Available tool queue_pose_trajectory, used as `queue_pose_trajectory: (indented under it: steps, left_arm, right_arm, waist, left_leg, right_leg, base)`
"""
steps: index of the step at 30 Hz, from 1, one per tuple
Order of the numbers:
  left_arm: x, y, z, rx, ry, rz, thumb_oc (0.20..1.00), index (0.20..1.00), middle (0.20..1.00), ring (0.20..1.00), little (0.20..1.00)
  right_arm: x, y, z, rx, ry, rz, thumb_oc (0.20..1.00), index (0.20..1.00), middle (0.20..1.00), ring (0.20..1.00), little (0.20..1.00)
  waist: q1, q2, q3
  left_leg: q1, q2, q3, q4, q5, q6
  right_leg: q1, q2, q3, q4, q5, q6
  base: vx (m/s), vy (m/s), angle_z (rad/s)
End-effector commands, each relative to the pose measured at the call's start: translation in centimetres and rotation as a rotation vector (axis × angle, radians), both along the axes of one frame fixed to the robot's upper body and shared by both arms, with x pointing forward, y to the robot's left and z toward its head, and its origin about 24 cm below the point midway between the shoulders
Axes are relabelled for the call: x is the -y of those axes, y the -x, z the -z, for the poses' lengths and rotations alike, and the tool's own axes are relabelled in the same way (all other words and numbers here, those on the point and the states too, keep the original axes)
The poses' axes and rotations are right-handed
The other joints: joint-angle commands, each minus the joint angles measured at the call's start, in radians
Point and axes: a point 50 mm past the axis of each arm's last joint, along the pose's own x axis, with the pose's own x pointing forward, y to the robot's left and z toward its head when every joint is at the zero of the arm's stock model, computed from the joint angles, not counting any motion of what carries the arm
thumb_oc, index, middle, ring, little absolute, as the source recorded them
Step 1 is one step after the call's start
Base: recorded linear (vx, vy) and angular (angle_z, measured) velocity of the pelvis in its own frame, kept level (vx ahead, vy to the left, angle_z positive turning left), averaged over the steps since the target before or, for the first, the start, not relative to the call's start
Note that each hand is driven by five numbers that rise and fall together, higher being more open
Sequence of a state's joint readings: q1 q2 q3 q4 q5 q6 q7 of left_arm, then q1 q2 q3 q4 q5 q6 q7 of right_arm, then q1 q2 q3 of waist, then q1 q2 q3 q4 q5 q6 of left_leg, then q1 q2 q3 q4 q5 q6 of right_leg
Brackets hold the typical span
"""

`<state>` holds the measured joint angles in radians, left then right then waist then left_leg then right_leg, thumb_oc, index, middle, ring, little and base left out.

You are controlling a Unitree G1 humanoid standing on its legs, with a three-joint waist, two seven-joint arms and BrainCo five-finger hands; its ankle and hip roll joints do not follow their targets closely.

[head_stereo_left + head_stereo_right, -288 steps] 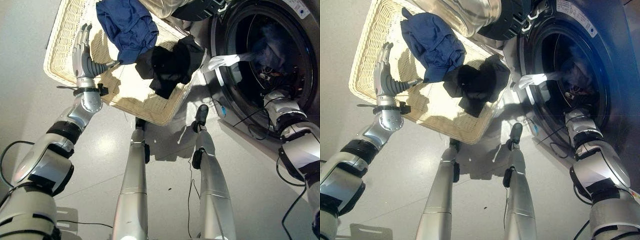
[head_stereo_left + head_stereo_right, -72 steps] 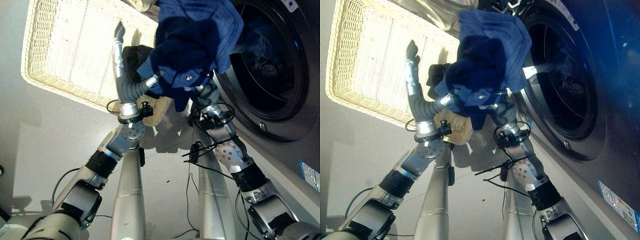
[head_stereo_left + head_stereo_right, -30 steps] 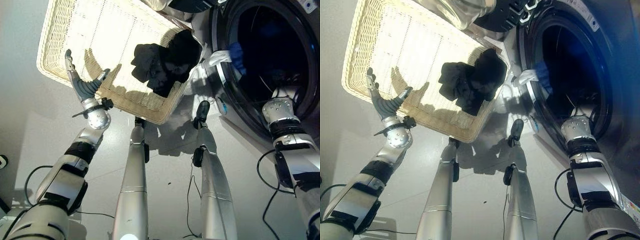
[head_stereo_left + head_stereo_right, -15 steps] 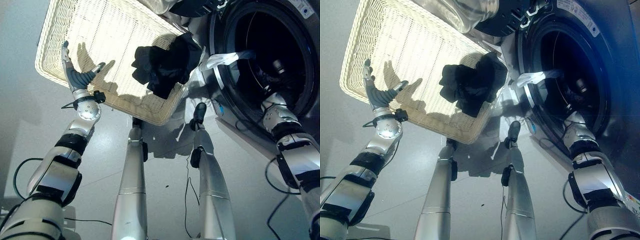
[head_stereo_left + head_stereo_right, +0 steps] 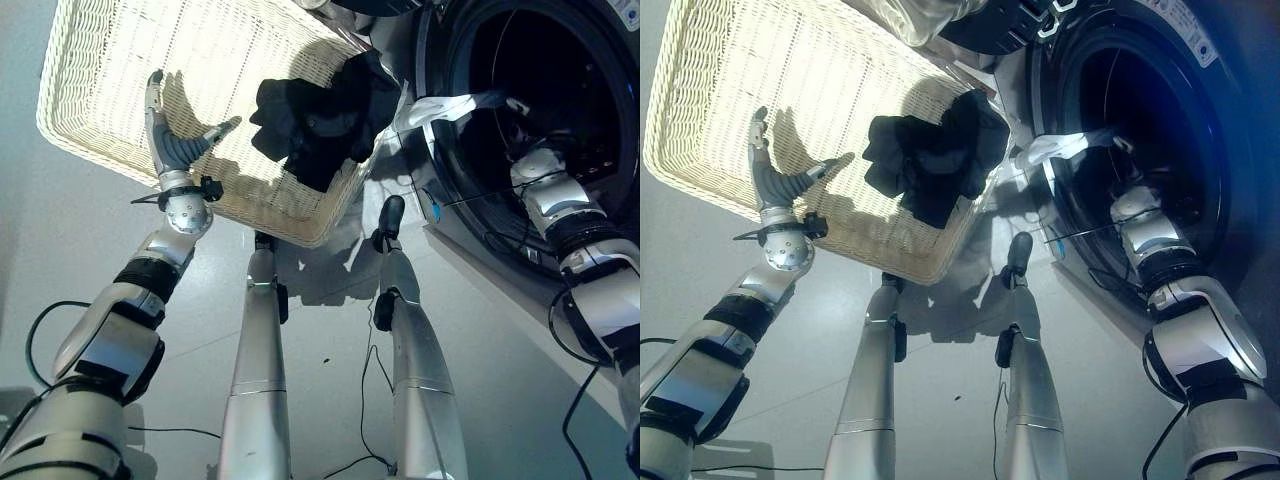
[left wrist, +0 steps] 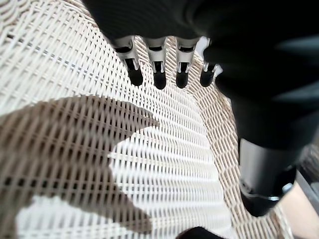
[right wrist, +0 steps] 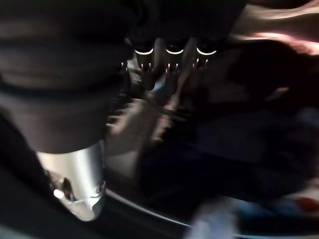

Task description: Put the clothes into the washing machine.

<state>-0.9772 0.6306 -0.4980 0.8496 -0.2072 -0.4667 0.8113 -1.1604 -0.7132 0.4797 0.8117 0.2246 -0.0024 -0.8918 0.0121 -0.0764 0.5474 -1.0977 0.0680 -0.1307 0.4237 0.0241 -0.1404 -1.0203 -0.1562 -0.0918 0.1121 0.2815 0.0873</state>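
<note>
The left hand hovers over the basket, fingers spread and empty. The black clothes lie off to its thumb side, near, heaped against the basket's far corner beside the washer. The right hand reaches into the drum; whether its fingers grip I cannot tell.
</note>
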Motion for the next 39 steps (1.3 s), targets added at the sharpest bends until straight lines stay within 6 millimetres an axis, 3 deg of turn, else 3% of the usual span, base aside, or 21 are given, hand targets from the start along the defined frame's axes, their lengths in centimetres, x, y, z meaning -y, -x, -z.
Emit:
queue_pose_trajectory:
  steps: [1, 9, 12, 14, 26, 34, 39]
  left_arm:
    - [0.1, 0.4, -0.1, 0.082, 0.04, -0.036, 1.0, 1.0, 1.0, 1.0, 1.0]
    - [0.9, 0.2, 0.5, 0.101, 0.123, -0.051, 1.0, 1.0, 1.0, 1.0, 1.0]
    - [1.0, 0.2, 0.6, 0.103, 0.13, -0.052, 1.0, 1.0, 1.0, 1.0, 1.0]
    - [1.4, 0.3, 1.1, 0.104, 0.152, -0.056, 1.0, 1.0, 1.0, 1.0, 1.0]
    - [2.0, 0.6, 2.1, 0.113, 0.228, -0.077, 1.0, 1.0, 1.0, 1.0, 1.0]
    - [2.1, 0.6, 2.3, 0.11, 0.24, -0.08, 1.0, 1.0, 1.0, 1.0, 1.0]
    - [2.2, 0.4, 2.1, 0.099, 0.233, -0.073, 1.0, 1.0, 1.0, 1.0, 1.0]
  right_arm:
    - [0.6, 1.6, 0.3, 0.154, 0.064, 0.077, 1.0, 1.0, 1.0, 1.0, 1.0]
    - [-4.0, 1.7, 2.6, 0.207, 0.215, -0.067, 1.0, 1.0, 1.0, 1.0, 1.0]
    - [-4.6, 1.8, 2.7, 0.213, 0.246, -0.097, 1.0, 1.0, 1.0, 1.0, 1.0]
    - [-7.4, 2.2, 3.3, 0.217, 0.372, -0.231, 1.0, 1.0, 1.0, 1.0, 1.0]
    - [-14.6, 5.3, 3.6, 0.308, 0.676, -0.559, 1.0, 1.0, 1.0, 1.0, 1.0]
    - [-17.4, 6.2, 3.4, 0.302, 0.807, -0.701, 1.0, 1.0, 1.0, 1.0, 1.0]
    - [-19.3, 5.7, 3.7, 0.195, 0.92, -0.755, 1.0, 1.0, 1.0, 1.0, 1.0]
  waist:
    - [0.006, 0.033, -0.027]
    - [-0.01, 0.054, -0.027]
    - [-0.012, 0.057, -0.027]
    - [-0.014, 0.063, -0.027]
    - [-0.018, 0.066, -0.027]
    - [-0.006, 0.065, -0.027]
    - [0.009, 0.063, -0.027]
  left_leg:
    - [0.086, -0.01, 0.001, -0.176, 0.063, 0.061]
    - [0.078, -0.009, 0.017, -0.186, 0.07, 0.054]
    - [0.076, -0.009, 0.02, -0.188, 0.072, 0.052]
    - [0.076, -0.01, 0.025, -0.194, 0.081, 0.05]
    - [0.081, -0.011, 0.031, -0.199, 0.101, 0.046]
    - [0.085, -0.01, 0.027, -0.196, 0.109, 0.042]
    - [0.087, -0.01, 0.021, -0.192, 0.115, 0.04]
  right_leg:
    - [-0.031, -0.022, -0.019, 0.158, -0.097, 0.086]
    - [-0.052, -0.021, 0.002, 0.165, -0.111, 0.082]
    - [-0.056, -0.021, 0.005, 0.167, -0.113, 0.081]
    - [-0.062, -0.021, 0.011, 0.171, -0.116, 0.077]
    - [-0.062, -0.021, 0.018, 0.18, -0.127, 0.069]
    - [-0.053, -0.024, 0.012, 0.185, -0.13, 0.069]
    - [-0.047, -0.028, 0.001, 0.192, -0.129, 0.067]
  base:
    - [-0.02, 0.033, 0.0]
    - [-0.02, 0.037, -0.01]
    - [-0.01, 0.03, -0.07]
    - [-0.01, 0.042, -0.01]
    - [0.0, 0.003, 0.01]
    - [0.0, 0.0, 0.0]
    - [0.0, -0.011, 0.01]
